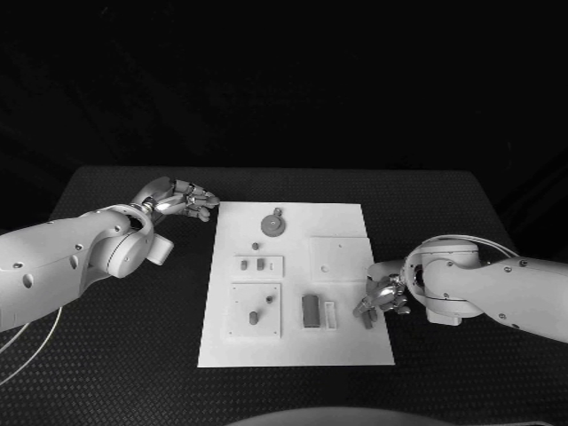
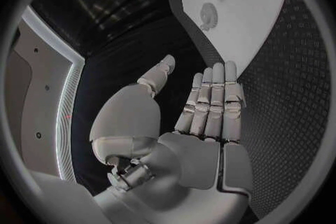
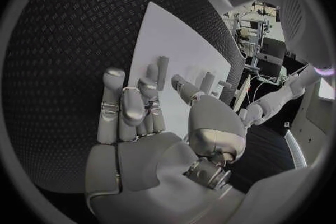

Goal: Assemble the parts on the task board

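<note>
Black table [image 1: 118, 355] (dimpled surface) carries the white task board [image 1: 348, 351].

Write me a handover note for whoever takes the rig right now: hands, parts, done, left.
Left hand: open, holds nothing, off the task board's far left corner.
Right hand: fingers at the board's right edge; no part seen in it.
Parts: round gear near the far end, dark bar near the right hand, small pieces mid-board.
Done: cannot tell.
Left: assembling the parts.
</note>
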Action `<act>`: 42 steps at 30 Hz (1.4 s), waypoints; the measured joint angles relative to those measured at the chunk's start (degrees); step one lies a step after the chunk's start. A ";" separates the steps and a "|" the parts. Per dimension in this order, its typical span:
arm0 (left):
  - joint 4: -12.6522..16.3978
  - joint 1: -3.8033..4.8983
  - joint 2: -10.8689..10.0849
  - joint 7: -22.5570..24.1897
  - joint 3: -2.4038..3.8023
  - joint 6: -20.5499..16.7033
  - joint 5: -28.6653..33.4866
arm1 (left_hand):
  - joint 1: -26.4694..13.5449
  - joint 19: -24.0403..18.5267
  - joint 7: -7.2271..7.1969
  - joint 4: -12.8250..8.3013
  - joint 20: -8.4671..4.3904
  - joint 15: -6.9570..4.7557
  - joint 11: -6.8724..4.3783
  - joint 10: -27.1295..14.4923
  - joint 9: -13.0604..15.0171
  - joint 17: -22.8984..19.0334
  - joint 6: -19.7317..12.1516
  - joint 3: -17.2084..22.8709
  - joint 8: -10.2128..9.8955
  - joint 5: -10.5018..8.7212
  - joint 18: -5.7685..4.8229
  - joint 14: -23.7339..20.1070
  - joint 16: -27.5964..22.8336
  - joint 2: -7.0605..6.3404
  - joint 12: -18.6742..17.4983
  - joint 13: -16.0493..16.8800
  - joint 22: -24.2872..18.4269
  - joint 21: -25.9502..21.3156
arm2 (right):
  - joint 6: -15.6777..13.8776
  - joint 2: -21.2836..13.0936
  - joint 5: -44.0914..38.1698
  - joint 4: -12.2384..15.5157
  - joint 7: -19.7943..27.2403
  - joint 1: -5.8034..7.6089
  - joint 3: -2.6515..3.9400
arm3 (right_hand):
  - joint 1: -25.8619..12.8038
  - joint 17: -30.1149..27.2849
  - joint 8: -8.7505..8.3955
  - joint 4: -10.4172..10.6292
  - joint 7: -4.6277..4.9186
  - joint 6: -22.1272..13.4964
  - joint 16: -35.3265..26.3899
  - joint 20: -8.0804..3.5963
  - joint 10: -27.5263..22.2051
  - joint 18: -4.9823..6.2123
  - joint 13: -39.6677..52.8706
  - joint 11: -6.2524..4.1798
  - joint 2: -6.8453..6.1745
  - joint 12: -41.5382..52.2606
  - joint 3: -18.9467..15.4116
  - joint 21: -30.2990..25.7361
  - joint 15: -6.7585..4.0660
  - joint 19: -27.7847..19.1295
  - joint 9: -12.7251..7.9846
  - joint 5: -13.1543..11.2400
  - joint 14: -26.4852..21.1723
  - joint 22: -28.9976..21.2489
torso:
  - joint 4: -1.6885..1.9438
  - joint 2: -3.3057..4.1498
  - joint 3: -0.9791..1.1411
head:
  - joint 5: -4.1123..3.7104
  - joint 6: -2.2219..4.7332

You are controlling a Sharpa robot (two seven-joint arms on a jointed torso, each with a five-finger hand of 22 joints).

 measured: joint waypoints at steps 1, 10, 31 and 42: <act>0.01 0.00 0.00 0.00 0.00 0.01 0.00 | 0.00 0.00 0.00 0.00 0.00 0.00 0.00 0.00 0.00 0.00 0.00 0.00 0.00 0.00 0.00 0.00 0.00 0.00 0.00 0.00 0.00 0.00 | 0.00 0.13 -0.33 -0.01 0.06 -0.04 0.00 | 0.61 -0.03 0.01 -1.03 0.01 0.02 0.00 -0.01 0.00 0.00 0.00 0.00 0.61 0.00 0.06 0.21 -0.01 -0.02 0.00 0.00 -0.01 0.00 | 0.00 -0.01 0.00 | 0.02 0.01; 0.01 0.00 -0.13 -0.02 0.00 0.04 0.00 | 0.00 0.00 0.00 0.00 0.00 0.00 0.00 0.00 0.00 0.06 0.00 0.00 0.00 0.00 0.00 0.00 0.00 0.00 0.00 -0.05 0.01 0.00 | 0.06 0.46 -5.82 0.64 0.79 -0.36 -0.04 | 9.26 -0.98 0.21 -7.63 -1.26 1.38 0.00 0.17 0.19 0.02 0.00 -0.19 1.21 0.01 0.68 0.53 -0.07 -0.23 -0.03 -0.23 -0.14 0.00 | -0.03 0.00 0.03 | 0.04 -0.10; 0.04 -0.01 -0.21 -0.16 -0.01 0.02 0.01 | 0.00 0.00 0.00 0.00 0.00 0.00 0.00 0.00 -0.04 0.17 0.00 0.00 0.00 0.00 -0.01 0.00 -0.22 0.00 0.00 -0.04 0.01 0.00 | -5.25 -0.60 -0.47 1.34 0.69 -0.76 -0.37 | 14.13 -1.03 -0.42 -8.08 -1.31 1.41 0.00 0.78 -0.01 0.04 0.00 -0.01 -0.61 -0.05 -0.16 0.73 0.13 -0.84 0.13 -0.22 -0.34 0.00 | 0.00 0.01 0.03 | 0.02 -0.16; 0.07 -0.01 -0.28 -0.31 -0.02 0.02 0.01 | 0.01 0.00 0.00 0.00 0.00 0.00 0.00 0.00 -0.04 0.27 0.00 0.00 0.00 0.00 0.00 0.00 -0.22 0.00 0.00 -0.04 0.02 0.00 | -10.93 -1.09 16.57 0.58 0.06 0.78 -0.74 | 16.11 -1.03 -0.73 -8.16 0.29 -0.99 0.00 0.98 0.21 0.25 0.00 0.00 1.77 -0.05 -0.24 0.73 0.32 -1.04 0.13 -0.22 -0.53 0.00 | 0.01 0.02 0.01 | 0.13 -0.20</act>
